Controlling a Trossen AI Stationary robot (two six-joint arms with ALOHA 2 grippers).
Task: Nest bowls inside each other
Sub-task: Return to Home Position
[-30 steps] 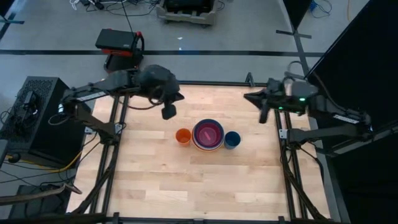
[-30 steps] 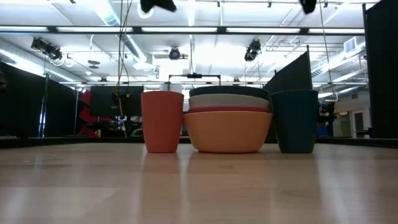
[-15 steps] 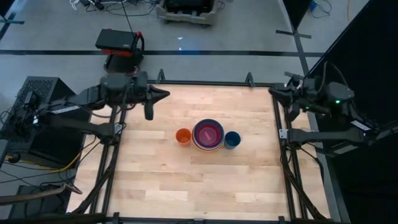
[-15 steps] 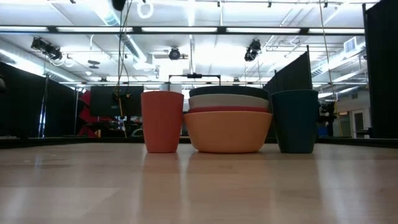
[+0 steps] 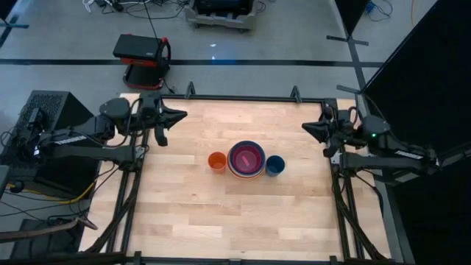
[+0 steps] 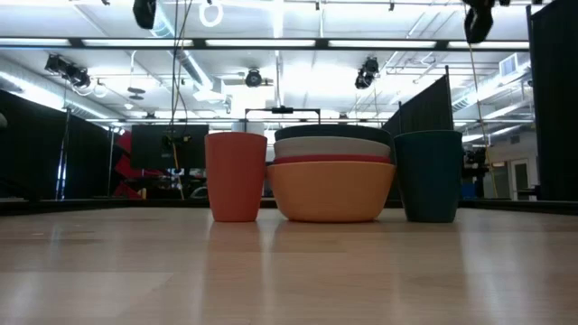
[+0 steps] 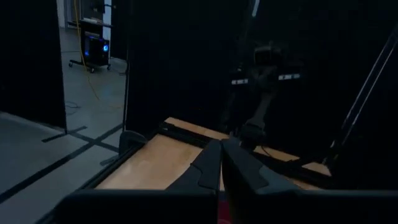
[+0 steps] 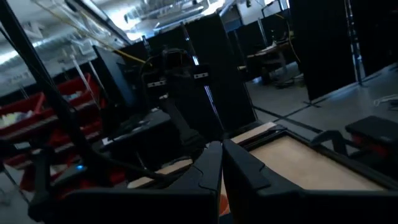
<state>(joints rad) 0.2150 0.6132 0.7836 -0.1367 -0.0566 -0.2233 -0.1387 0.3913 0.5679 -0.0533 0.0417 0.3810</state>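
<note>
The bowls [image 5: 246, 159] stand nested in one stack at the middle of the table, the magenta-pink one innermost. In the low view the yellow-orange bowl [image 6: 330, 191] rests by its base on the table, with the red-orange, white and dark rims above it. My left gripper [image 5: 180, 115] is shut and holds nothing; it points level over the far left of the table, well clear of the stack. My right gripper [image 5: 305, 126] is also shut with nothing in it and points level from the table's right edge. Each wrist view shows its own fingers closed together, left [image 7: 221, 149] and right [image 8: 221, 149].
A small orange cup [image 5: 216, 161] stands just left of the stack and a small dark-blue cup [image 5: 274, 165] just right of it, both upright. Black frame rails [image 5: 135, 184] run along the table's left and right sides. Bare wood [image 5: 235, 213] lies toward the near edge.
My left gripper has drawn back from near the stack toward the table's left edge, risen a little, and tipped from pointing down to level. My right gripper has sunk at the right edge and levelled out. Both stayed shut. The bowls and cups have not moved.
</note>
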